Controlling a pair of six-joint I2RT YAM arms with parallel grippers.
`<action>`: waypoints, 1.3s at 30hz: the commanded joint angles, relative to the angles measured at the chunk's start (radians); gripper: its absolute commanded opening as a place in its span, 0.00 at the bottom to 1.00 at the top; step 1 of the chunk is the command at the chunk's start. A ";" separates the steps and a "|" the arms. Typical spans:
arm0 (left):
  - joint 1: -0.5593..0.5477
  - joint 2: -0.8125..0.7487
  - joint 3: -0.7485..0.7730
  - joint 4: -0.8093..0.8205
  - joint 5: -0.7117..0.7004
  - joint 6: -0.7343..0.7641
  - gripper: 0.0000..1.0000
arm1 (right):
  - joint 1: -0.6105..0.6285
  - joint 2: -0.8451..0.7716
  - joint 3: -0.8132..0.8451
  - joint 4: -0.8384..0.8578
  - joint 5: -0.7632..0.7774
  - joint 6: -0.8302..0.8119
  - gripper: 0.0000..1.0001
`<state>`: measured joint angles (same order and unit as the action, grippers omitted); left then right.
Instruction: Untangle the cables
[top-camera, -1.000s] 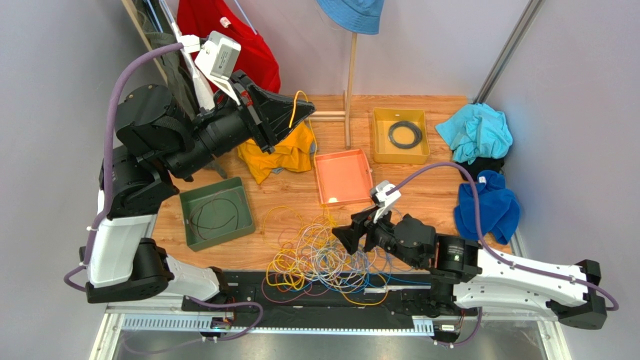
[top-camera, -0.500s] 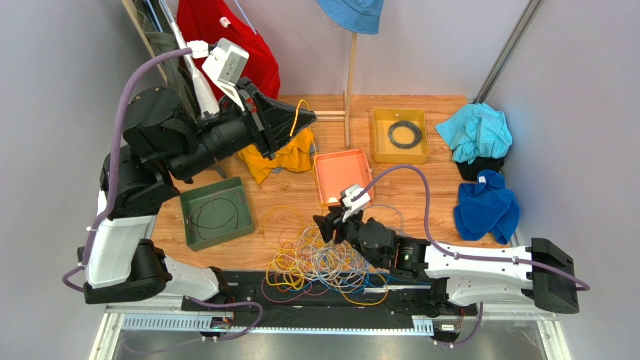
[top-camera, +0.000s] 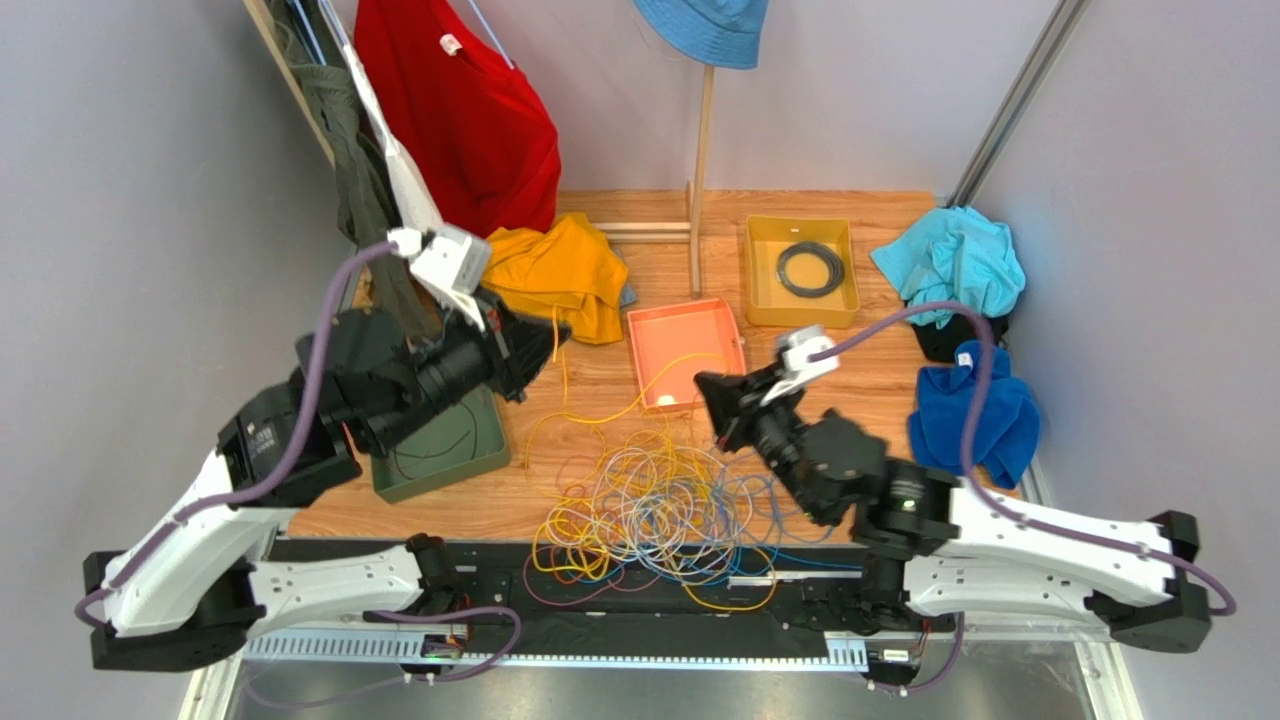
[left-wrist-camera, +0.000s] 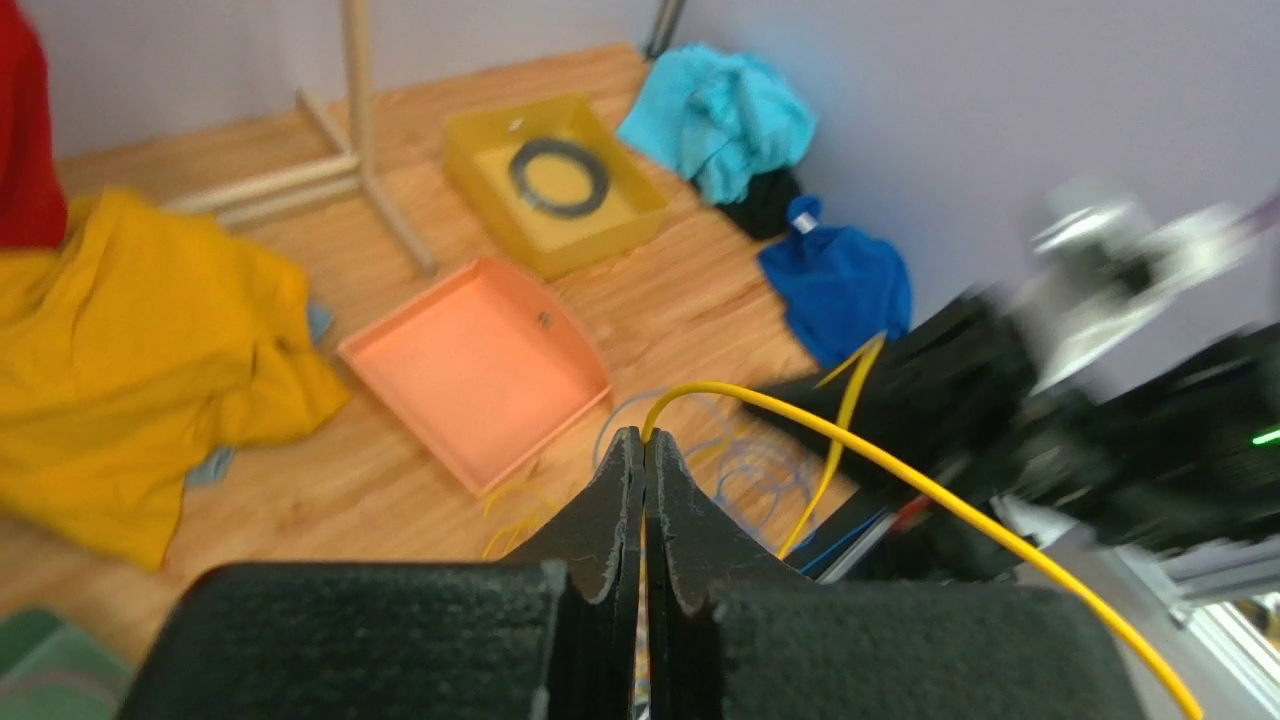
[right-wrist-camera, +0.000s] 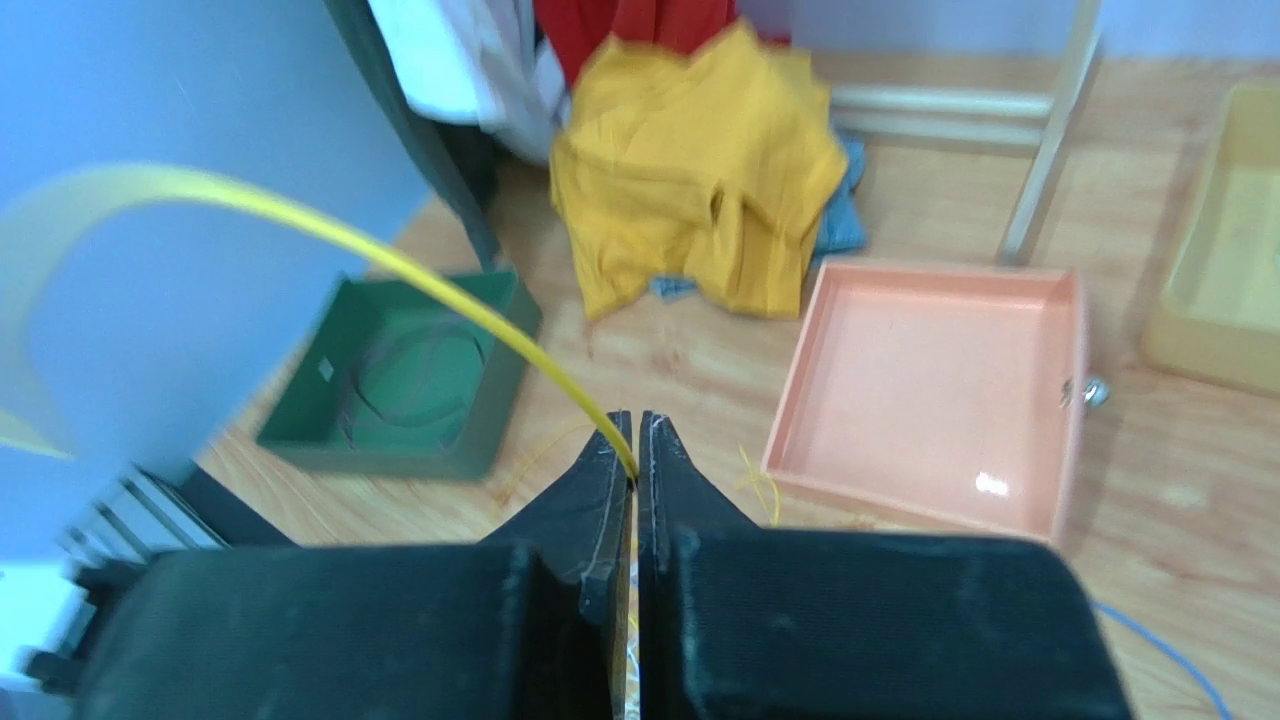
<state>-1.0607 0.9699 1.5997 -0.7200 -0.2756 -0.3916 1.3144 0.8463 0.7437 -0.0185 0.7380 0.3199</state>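
Top external: cables (top-camera: 661, 518) heaped on tabletop (top-camera: 872, 383) near its front edge, between the arms.
Left fingers (left-wrist-camera: 601, 518): together, clamped on yellow cable (left-wrist-camera: 977, 555).
Right fingers (right-wrist-camera: 589, 503): together, clamped on yellow cable.

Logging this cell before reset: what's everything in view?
cable pile: one, multicoloured, table's near edge
yellow cable: one, yellow, strung between both grippers
green tray: one, green, left
orange tray: one, orange, centre
yellow tray: one, yellow, far side, holding black coil
yellow cloth: one, yellow, far left
turquoise cloth: one, turquoise, far right
blue cloth: one, blue, right
red shirt: one, red, hanging behind
blue hat: one, blue, back wall
left gripper: one, black, shut on yellow cable
right gripper: one, black, shut on yellow cable
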 joint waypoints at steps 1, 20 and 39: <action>-0.004 -0.141 -0.325 0.122 -0.145 -0.113 0.00 | 0.000 -0.082 0.218 -0.228 0.087 -0.042 0.00; -0.004 -0.155 -0.764 0.301 -0.117 -0.355 0.92 | -0.001 0.174 0.913 -0.633 0.083 -0.134 0.00; -0.004 -0.254 -1.181 0.458 0.001 -0.566 0.86 | -0.550 0.330 0.875 -0.615 -0.135 0.022 0.00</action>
<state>-1.0607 0.7303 0.4255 -0.3553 -0.3031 -0.9264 0.8890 1.1343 1.6005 -0.6678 0.6895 0.2886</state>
